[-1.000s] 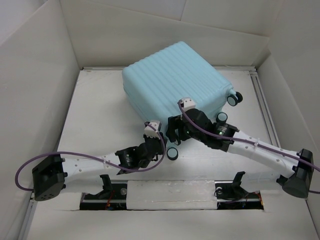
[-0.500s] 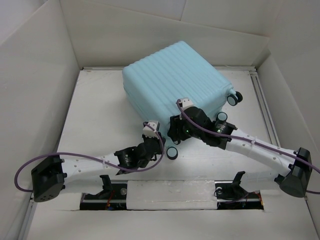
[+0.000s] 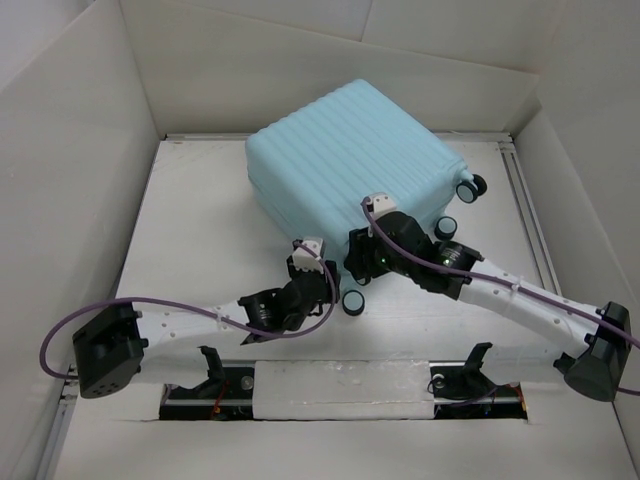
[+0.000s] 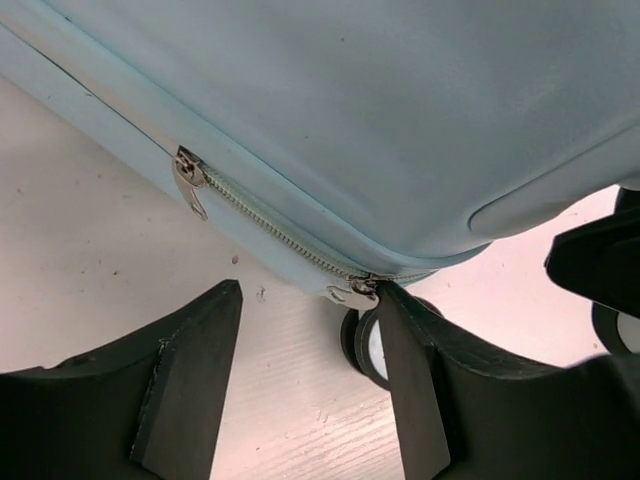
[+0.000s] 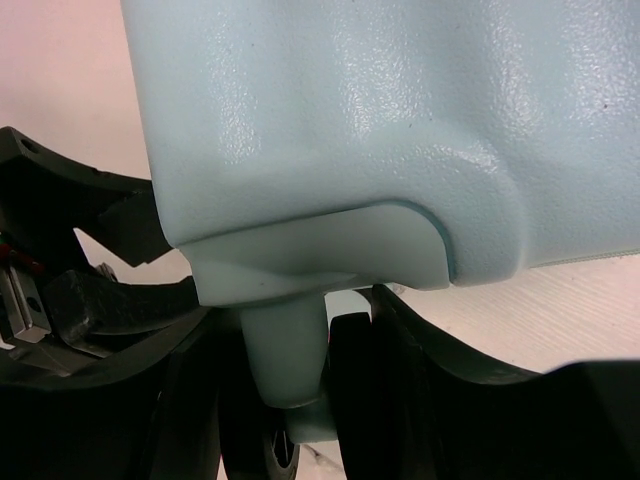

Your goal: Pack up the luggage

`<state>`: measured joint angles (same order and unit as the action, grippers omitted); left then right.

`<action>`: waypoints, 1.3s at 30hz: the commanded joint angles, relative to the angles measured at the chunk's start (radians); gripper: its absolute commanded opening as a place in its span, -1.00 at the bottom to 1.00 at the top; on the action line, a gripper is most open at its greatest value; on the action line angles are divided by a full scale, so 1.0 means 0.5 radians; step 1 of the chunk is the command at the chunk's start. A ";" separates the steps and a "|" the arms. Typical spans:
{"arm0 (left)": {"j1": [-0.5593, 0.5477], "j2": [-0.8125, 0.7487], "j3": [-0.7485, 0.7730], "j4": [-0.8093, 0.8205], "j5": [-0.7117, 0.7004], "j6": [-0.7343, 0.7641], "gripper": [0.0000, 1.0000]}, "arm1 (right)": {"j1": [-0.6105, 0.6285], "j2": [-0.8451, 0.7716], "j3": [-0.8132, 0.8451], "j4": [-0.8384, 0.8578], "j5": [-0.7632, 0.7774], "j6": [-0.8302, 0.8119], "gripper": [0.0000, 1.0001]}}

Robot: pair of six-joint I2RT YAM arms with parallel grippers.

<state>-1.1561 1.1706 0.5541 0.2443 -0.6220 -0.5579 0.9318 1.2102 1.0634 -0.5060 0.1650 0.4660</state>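
1. The luggage point(image 3: 350, 165) lies shut on its side on the table point(image 3: 200, 240). It sits toward the far edge and right of centre, ribbed shell up. Its wheeled end faces the right and near edges.
2. Two casters point(image 3: 470, 187) point(image 3: 447, 228) show along the right-hand end. A third caster point(image 3: 353, 303) stands at the near corner of the case, between your two grippers.
3. Your left gripper point(image 3: 305, 262) reaches to the near edge of the case, just left of that corner. In the left wrist view its fingers point(image 4: 195, 380) stand wide apart and hold nothing.
4. The zipper point(image 4: 270, 225) runs across the left wrist view along the seam of the case, beyond the fingertips. One pull point(image 4: 190, 180) hangs at the left. A second pull point(image 4: 355, 293) lies at the corner, touching or just beside the tip of the right-hand finger.
5. Your right gripper point(image 3: 358, 262) meets the same near corner from the right. In the right wrist view the pale caster stem point(image 5: 285, 355) and its dark wheel sit between the two fingers.
6. The right jaws are narrowly set on either side of the stem. You cannot tell from these views whether they press on it.
7. The two grippers lie close together but apart, both near the middle of the table.
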 commanded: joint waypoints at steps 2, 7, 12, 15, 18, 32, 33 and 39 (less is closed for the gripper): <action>0.063 0.101 0.070 -0.025 -0.186 0.042 -0.03 | 0.011 -0.083 -0.010 -0.016 -0.075 -0.024 -1.00; 0.063 0.080 0.046 0.124 -0.112 0.042 -0.63 | 0.029 -0.083 -0.031 0.027 -0.097 -0.024 -1.00; 0.063 0.091 0.048 0.199 -0.090 0.106 -1.00 | 0.029 -0.083 -0.053 0.092 -0.143 -0.006 -1.00; 0.063 0.116 0.110 0.055 -0.234 0.106 -1.00 | 0.029 -0.101 -0.071 0.092 -0.143 -0.005 -1.00; 0.063 0.061 0.089 -0.108 -0.357 0.006 -1.00 | 0.029 -0.141 -0.093 0.067 -0.048 -0.005 -1.00; 0.833 -0.325 -0.222 -0.240 0.050 -0.265 -1.00 | 0.029 -0.318 -0.258 -0.169 0.084 -0.024 -1.00; 0.958 -0.325 -0.197 -0.219 0.126 -0.265 -1.00 | 0.029 -0.319 -0.258 -0.169 0.084 -0.024 -1.00; 1.119 -0.408 -0.111 -0.304 0.369 -0.322 -1.00 | 0.029 -0.426 -0.350 0.014 -0.130 -0.024 -1.00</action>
<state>-0.5995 1.0222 0.4587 0.1215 -0.5072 -0.6891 0.9310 1.0386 0.9104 -0.4442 0.1696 0.4324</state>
